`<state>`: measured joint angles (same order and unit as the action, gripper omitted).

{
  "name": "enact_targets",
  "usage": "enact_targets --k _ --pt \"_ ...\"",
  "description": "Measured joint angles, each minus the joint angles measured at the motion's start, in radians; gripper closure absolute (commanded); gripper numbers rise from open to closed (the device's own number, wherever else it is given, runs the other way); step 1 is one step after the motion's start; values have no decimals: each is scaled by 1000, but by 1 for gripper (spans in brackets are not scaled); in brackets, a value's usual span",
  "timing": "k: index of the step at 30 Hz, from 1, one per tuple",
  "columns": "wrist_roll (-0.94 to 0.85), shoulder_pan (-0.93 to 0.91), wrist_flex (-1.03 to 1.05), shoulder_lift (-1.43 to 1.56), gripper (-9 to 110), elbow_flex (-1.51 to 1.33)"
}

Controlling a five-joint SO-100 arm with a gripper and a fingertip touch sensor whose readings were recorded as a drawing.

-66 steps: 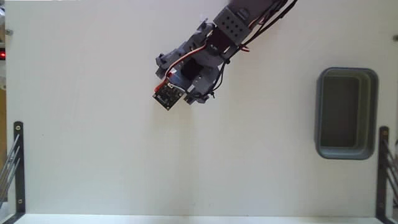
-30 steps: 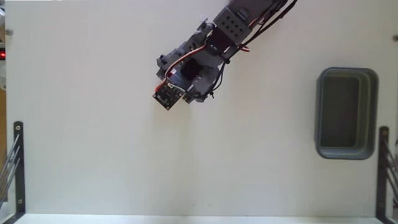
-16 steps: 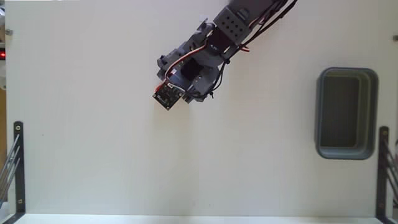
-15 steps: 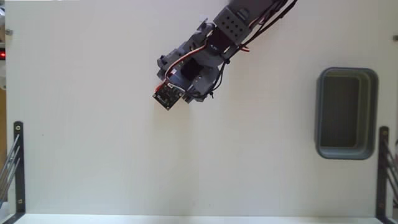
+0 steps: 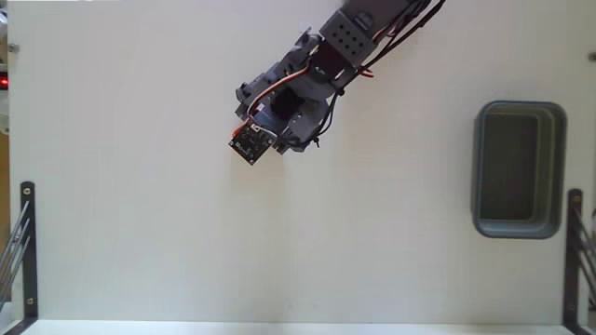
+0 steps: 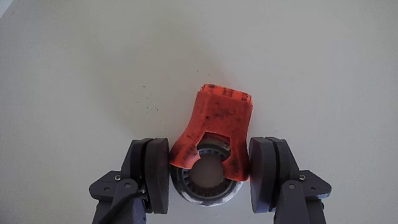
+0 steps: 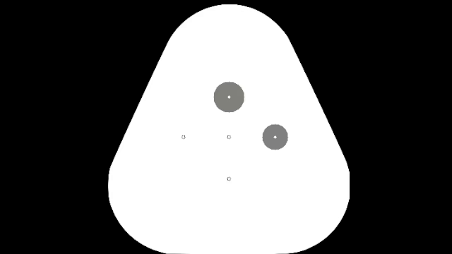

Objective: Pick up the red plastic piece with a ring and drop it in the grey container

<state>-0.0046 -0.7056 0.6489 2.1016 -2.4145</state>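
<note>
Grasp step: gripper [image 6: 208,171] jaws pinched on red plastic piece with ring [image 6: 213,134], low over tabletop [image 5: 140,233]. Next: lift, swing across to grey container [image 5: 519,169], well apart at fixed-view right, release.

Premises are presenting as a robotics test bench, not a home: a plain white tabletop [image 5: 140,233] is carrying black metal brackets [image 5: 28,247] at both edges and an arm [image 5: 321,70] trailing exposed wiring.
</note>
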Motion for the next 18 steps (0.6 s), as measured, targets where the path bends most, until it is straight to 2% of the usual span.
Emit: enact_targets --k 18 --pt "0 0 0 0 36 0"
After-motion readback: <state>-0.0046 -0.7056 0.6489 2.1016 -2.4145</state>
